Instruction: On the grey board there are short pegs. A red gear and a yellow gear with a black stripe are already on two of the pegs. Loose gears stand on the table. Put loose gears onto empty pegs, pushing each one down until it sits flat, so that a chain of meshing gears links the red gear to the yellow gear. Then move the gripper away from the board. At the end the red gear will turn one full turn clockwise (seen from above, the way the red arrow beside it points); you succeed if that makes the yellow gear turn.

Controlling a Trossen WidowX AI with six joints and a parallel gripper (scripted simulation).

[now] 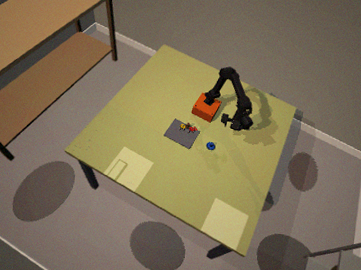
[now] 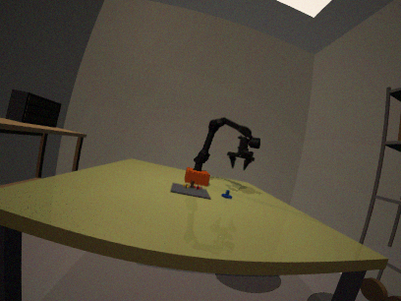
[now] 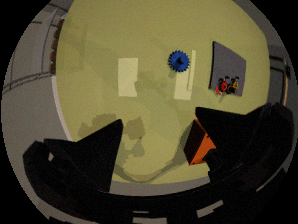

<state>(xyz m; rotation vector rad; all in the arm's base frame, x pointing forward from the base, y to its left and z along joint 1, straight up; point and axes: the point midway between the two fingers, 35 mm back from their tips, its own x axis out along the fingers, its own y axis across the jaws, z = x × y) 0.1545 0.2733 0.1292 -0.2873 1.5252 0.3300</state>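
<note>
Hovering, pincer (image 2: 241, 162) (image 3: 158, 116) open, above and apart from blue gear (image 1: 211, 146) (image 2: 226, 195) (image 3: 179, 61).

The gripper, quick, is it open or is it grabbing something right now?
Gripper: open, holding nothing.

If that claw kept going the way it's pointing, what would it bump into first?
Probably the table: the gripper points down, seemingly to one side of the blue gear, though depth is hard to judge.
</note>
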